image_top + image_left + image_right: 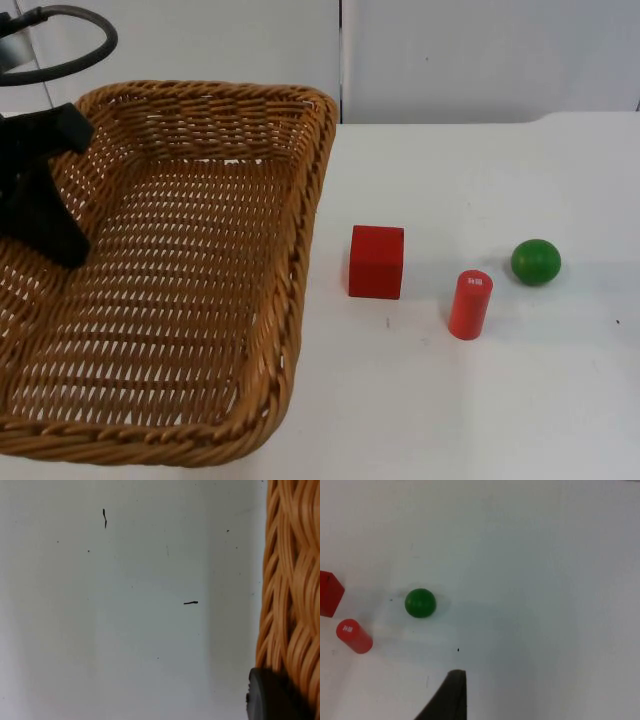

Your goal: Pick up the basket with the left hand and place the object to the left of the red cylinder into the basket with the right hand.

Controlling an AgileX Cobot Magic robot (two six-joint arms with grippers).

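— Listing left side: left gripper [48, 215] clamped on the left rim of the wicker basket [240, 300], over the white surface [480, 400].
— Right side?
— Red cube [377, 261] left of red cylinder [470, 305]; green ball [536, 261] beyond. Right gripper [451, 700] above them, state unclear.

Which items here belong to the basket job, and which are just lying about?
In the job: basket, held at its rim by the left gripper; red cube, left of the red cylinder; right gripper, hovering above the table.
Lying about: green ball.

Small white label on red cylinder [470, 304] top; print unreadable
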